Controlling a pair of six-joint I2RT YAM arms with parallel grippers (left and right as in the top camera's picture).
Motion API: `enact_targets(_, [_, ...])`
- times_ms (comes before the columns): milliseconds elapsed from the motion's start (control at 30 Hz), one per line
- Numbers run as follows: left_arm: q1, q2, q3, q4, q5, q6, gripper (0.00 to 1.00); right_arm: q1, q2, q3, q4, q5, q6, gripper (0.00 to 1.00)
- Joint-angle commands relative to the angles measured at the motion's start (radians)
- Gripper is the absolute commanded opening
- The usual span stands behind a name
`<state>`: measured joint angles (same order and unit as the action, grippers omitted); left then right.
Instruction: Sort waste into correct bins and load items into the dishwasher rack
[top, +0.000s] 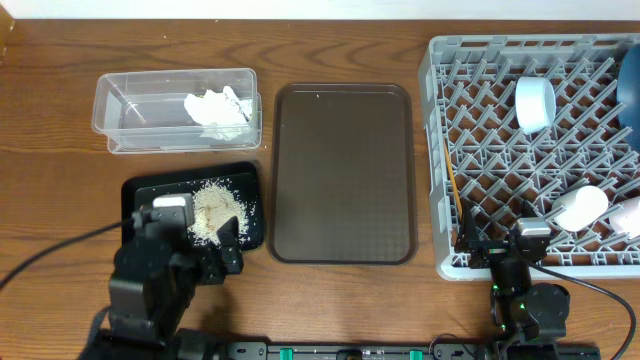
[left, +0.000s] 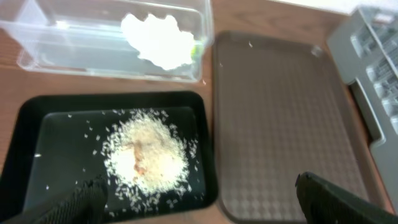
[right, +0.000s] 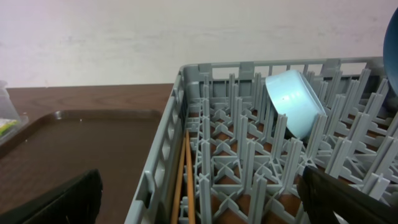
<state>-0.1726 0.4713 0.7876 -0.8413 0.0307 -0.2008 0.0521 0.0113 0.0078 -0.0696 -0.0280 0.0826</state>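
Now rice (top: 215, 210) on black tray (top: 140, 188), napkin (top: 217, 108) in clear tub (top: 130, 122)

Brown tray (top: 343, 170) lies low between black tray (top: 138, 192) and peg-crowded rack (top: 520, 42).

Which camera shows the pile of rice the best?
The left wrist view: the rice lies at the lower left, close up, in the black tray. The overhead view shows it small and far away. The right wrist view does not show it at all.
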Motion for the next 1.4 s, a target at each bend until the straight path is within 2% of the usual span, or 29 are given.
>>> enact_targets(0, [0.044, -0.095, -0.122, 0.053, -0.02, 0.021, 0.99, 0.008, -0.006, -0.002, -0.002, -0.006, -0.01, 0.99])
enact_targets(333, [0.096, -0.408, -0.558, 0.468, -0.02, 0.021, 0.99, 0.008, -0.006, -0.002, -0.002, -0.006, -0.009, 0.99])
enact_targets(467, [0.096, -0.471, -0.669, 0.629, -0.02, 0.043, 0.99, 0.008, -0.006, -0.002, -0.002, -0.006, -0.01, 0.99])
enact_targets(633, [0.096, -0.47, -0.776, 0.832, -0.02, 0.093, 0.99, 0.008, -0.006, -0.002, -0.002, -0.005, -0.01, 0.99])
enact_targets(833, [0.096, -0.469, -0.784, 0.771, -0.016, 0.086, 0.99, 0.008, -0.001, -0.002, -0.002, -0.006, -0.01, 0.99])
enact_targets(1367, [0.096, -0.467, -0.784, 0.771, -0.017, 0.066, 0.99, 0.008, -0.001, -0.002, -0.002, -0.006, -0.01, 0.99])
